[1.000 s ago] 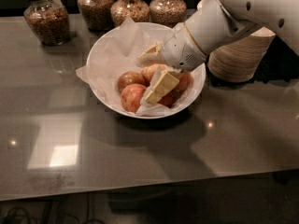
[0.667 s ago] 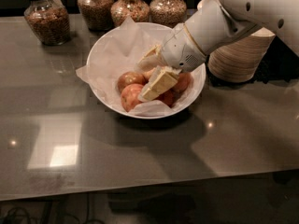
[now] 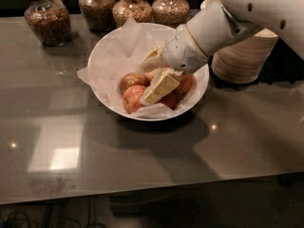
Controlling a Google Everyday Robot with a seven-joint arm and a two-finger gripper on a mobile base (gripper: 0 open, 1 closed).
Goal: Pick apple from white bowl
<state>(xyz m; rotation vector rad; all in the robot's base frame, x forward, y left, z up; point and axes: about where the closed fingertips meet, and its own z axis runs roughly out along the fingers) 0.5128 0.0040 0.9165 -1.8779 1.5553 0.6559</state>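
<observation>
Camera view shows the gripper (image 3: 156, 72) down inside the white bowl (image 3: 195, 99), fingers apart. The apple (image 3: 150, 75) sits right between them, one finger behind it and one in front, with other apples (image 3: 134, 99) beside it. I cannot tell if the fingers touch it.

Arm (image 3: 256, 8) extended from upper right, wrist (image 3: 190, 51) angled down-left. Gripper (image 3: 145, 80) low at centre, fingers (image 3: 161, 85) spread apart.

Dim; table (image 3: 64, 158) glare; gripper (image 3: 145, 81) lit inside white bowl (image 3: 101, 57).
</observation>
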